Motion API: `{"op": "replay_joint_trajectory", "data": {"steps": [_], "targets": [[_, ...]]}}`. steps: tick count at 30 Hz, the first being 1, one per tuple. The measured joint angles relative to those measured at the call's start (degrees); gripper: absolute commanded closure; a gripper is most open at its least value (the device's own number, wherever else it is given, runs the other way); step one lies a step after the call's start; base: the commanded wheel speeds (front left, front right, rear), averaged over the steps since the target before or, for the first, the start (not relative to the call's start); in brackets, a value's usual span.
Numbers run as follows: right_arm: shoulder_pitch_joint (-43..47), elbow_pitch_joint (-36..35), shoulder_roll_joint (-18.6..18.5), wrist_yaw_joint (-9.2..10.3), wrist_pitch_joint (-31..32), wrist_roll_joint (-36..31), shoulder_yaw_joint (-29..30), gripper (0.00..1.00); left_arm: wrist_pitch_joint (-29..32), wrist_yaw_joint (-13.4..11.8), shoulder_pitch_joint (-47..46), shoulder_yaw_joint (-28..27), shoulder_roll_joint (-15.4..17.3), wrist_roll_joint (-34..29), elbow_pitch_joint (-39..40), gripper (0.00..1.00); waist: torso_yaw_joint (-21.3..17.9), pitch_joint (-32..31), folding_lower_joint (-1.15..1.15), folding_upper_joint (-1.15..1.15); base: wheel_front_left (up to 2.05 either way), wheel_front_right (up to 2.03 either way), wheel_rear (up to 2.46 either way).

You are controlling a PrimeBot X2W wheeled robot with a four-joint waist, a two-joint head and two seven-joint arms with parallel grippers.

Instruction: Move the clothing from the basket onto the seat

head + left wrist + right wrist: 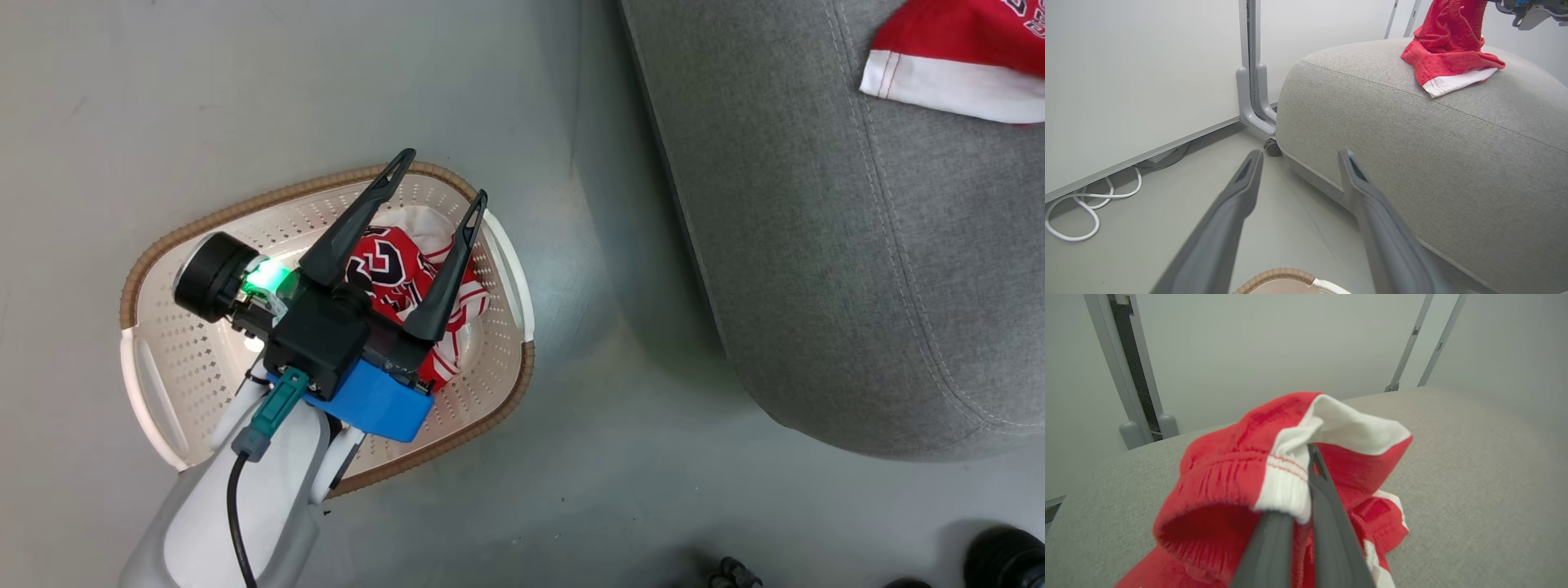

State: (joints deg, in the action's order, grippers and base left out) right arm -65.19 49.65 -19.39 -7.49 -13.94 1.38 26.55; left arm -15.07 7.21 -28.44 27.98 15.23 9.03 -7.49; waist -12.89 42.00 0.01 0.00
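The basket (245, 208) stands on the grey floor with one red piece of clothing (392, 265), white-trimmed and with black-and-white lettering, crumpled in its right half. My left gripper (443, 175) hovers above it, open and empty, with its fingers (1237, 204) pointing toward the seat (816, 245). My right gripper (1308, 451) is shut on the white-edged hem of the other red clothing (1229, 465). It holds this piece up over the seat (1474, 477), and the lower folds (1449, 61) rest on the cushion (1453, 143).
A strip of bare floor (604, 343) separates basket and seat. A grey post on a caster (1255, 94) stands against the pale wall panel behind the seat. A white cable (1086, 204) loops on the floor. Dark objects (1004, 559) lie at the lower right.
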Motion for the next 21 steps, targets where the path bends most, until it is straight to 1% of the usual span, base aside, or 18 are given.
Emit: {"op": "replay_joint_trajectory", "data": {"steps": [6, 13, 14, 15, 16, 21], "targets": [[0.85, 5.42, -0.07, 0.00, -0.60, -1.11, 1.40, 1.00, 0.00, 0.00, 0.02, -0.52, -0.31, -0.04, 0.00, 0.00, 0.58, -0.20, -0.01, 0.00, 0.00, 0.00, 0.00], [0.83, 6.71, -0.42, 0.00, -0.97, -2.21, 1.69, 1.00, 0.00, 0.00, 0.24, -1.58, -1.38, -0.03, -0.31, 0.00, 0.93, -1.48, -0.01, 0.00, 0.00, 0.00, 0.00], [0.84, 6.69, -0.53, 0.00, -0.99, -2.29, 1.67, 0.83, 0.00, 0.00, 0.32, -1.59, -1.54, -0.03, -0.37, 0.00, 1.01, -1.72, -0.01, 0.00, 0.00, 0.00, 0.00], [0.89, 6.57, -0.58, 0.00, -1.01, -2.32, 1.64, 0.50, 0.00, 0.00, 0.40, -1.59, -1.75, -0.03, -0.44, 0.00, 1.09, -1.97, -0.01, 0.00, 0.00, 0.00, 0.00], [1.03, 6.36, -0.60, 0.00, -1.02, -2.42, 1.59, 0.00, 0.00, 0.00, 0.42, -1.58, -1.97, -0.02, -0.55, 0.00, 1.18, -2.24, -0.01, 0.00, 0.00, 0.00, 0.00], [3.62, 4.89, 0.12, 0.00, -1.03, -2.87, 0.58, 0.00, 0.00, 0.00, 1.01, -2.19, -3.34, 0.53, -1.37, 0.00, 1.55, -4.08, -0.01, 0.00, 0.00, 0.00, 0.00]]}}
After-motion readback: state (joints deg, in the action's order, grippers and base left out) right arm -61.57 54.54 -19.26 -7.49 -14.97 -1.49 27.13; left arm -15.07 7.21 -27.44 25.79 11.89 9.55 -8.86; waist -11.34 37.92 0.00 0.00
